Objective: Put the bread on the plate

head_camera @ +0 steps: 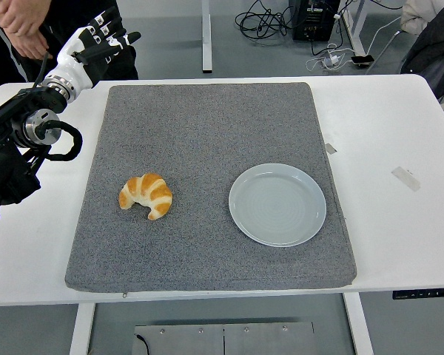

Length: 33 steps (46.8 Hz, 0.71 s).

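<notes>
Bread [146, 195] on grey mat [207, 133], well apart from left hand's [96, 46] fingers.

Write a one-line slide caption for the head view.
Croissant and empty plate lie apart on a grey mat; left hand raised at far left.

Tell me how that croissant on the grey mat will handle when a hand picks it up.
The croissant looks puffy and flaky, so it is probably light and easily crushed by a firm squeeze. Its curved, flat-lying shape suggests it will not roll. The rough grey mat under it would likely resist sliding if pushed towards the plate.
</notes>
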{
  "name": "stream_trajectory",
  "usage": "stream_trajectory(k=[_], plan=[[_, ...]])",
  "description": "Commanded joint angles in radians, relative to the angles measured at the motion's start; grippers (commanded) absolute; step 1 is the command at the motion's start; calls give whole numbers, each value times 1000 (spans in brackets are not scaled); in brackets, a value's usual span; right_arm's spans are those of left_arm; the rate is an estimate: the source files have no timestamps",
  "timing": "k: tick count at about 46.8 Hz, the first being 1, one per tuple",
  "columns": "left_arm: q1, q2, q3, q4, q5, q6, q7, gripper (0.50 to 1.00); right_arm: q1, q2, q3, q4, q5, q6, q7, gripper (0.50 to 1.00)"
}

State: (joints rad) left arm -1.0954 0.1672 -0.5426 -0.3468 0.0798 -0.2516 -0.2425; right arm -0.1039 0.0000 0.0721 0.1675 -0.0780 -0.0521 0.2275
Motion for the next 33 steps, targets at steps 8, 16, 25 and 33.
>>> stream_trajectory(k=[8, 16, 25, 33], plan=[[-1, 0, -10, -3, -5, 2, 0, 980, 0, 0, 0, 0, 0, 0, 0, 1000], [-1, 0, -5, -3, -5, 3, 3, 980, 0, 0, 0, 1, 0, 0, 1, 1000], [-3, -2, 4, -4, -5, 8, 6, 980, 0, 0, 0, 0, 0, 0, 0, 1000], [-4, 0, 6, -9, -2, 2, 2, 980, 1, 0, 0, 0, 0, 0, 0, 1000]])
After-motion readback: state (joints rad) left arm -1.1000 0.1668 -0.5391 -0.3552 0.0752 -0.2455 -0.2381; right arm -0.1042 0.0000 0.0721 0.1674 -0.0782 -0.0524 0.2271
